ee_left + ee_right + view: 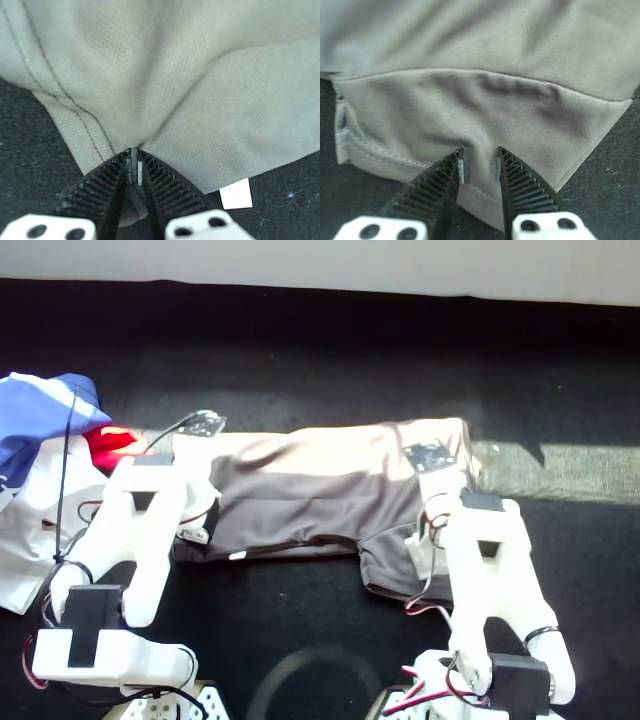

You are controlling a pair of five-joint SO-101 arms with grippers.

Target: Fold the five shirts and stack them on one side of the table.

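A grey-beige shirt [310, 490] lies spread widthwise across the dark table, between the two arms. In the left wrist view my left gripper [134, 162] is shut on the shirt's [200, 100] stitched edge, with the cloth puckering into the fingertips. A small white tag [235, 194] pokes out beside it. In the right wrist view my right gripper [480, 165] straddles a fold near the hem of the shirt [495, 75], its fingers a little apart with cloth between them. From above, the arms cover both grippers at the shirt's left and right ends.
A heap of other shirts sits at the table's left edge: blue [40, 420], red [105, 440] and white [30, 530]. Dark tabletop [300, 350] stretches behind the shirt, with a sunlit strip [560, 470] at the right.
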